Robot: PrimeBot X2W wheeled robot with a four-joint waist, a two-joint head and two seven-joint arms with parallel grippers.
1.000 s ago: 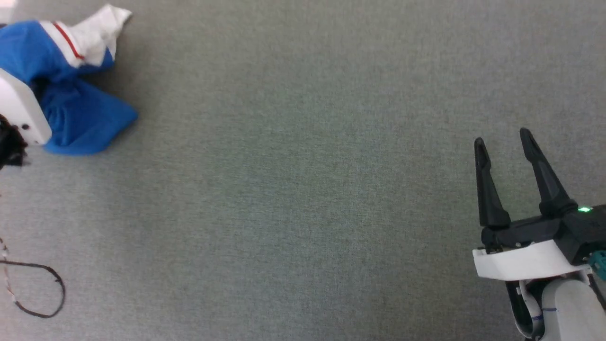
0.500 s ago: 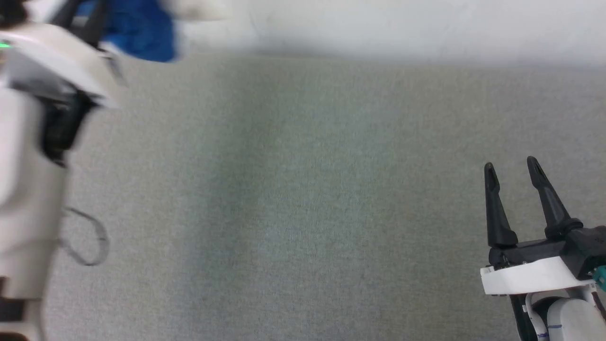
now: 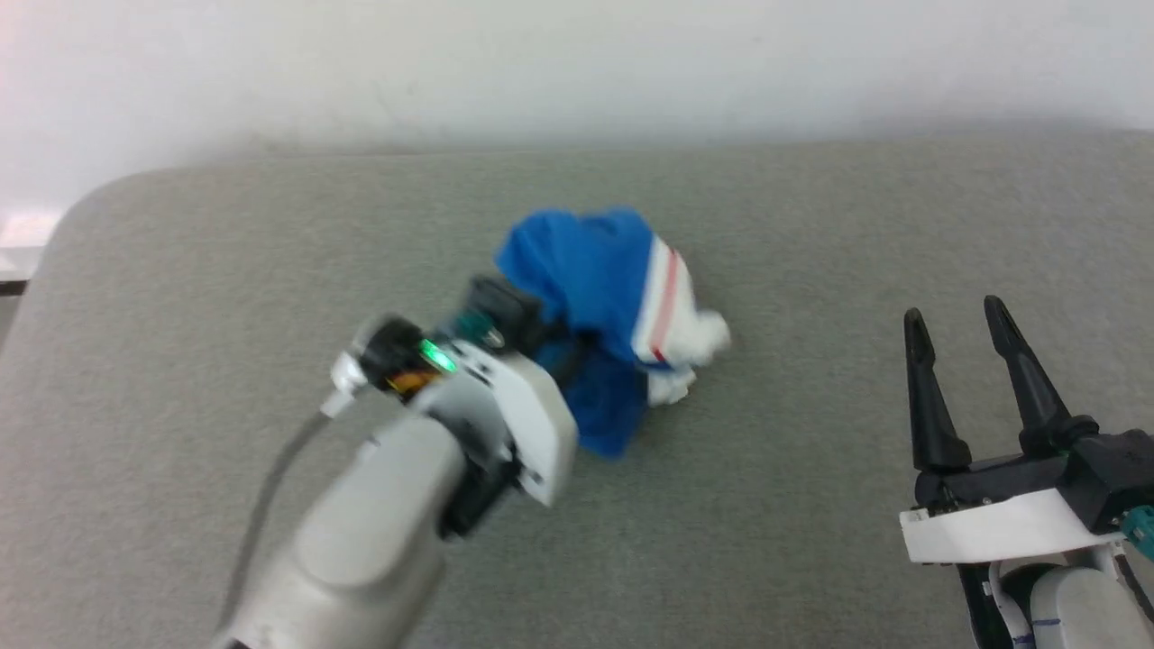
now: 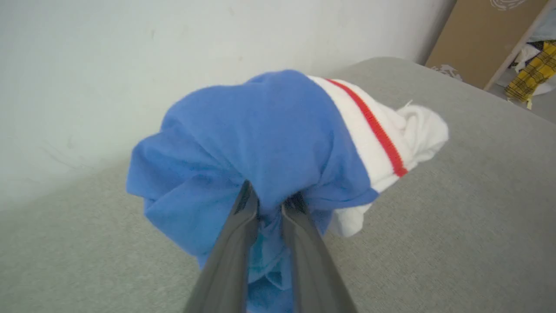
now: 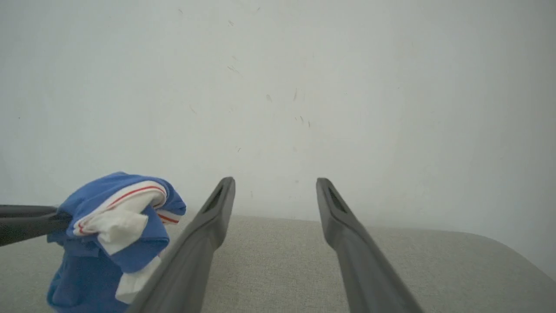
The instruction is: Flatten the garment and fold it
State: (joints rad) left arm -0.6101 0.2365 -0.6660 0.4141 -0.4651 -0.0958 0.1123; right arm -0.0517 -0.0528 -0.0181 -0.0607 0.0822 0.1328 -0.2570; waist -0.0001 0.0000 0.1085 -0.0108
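Garment: bright blue jersey T-shirt [image 4: 260,126], bunched into a wad and not spread at all. It hangs off the left jaws over the middle of the bench [image 3: 811,523], closer to the far edge by the wall [image 3: 577,63] than to the near edge.
Contact with bench: I cannot tell from here whether the lowest fold brushes the grey cloth top or hangs just clear.
Left gripper [image 4: 270,202]: jaws pinched nearly together on a gather of blue cloth, which swells out around and past the tips. The arm reaches in from the near edge, left of middle.
Right gripper [image 3: 953,311]: jaws spread wide with nothing between them, over the near right part of the bench, tips aimed at the far edge.
Relation that matters: the wad lies to the left of the right jaws and a little farther toward the wall, well apart from them. They point past it, not at it.
Side facing the free arm: a white sleeve [image 3: 685,338] with its red stripe sticks out of the wad toward the right gripper, so it looks like the nearest loose part.
Long axis: none to speak of; the bundle just droops from the pinch.
Stage, as I judge it: the very start, with flattening not begun and no fold made.
Next move, as I judge it: the left arm would need to lower the wad onto the bench and let it go while the right arm stays on its side, so that both arms can pull the shirt open.
Risk: catching several layers at once would leave it bunched.
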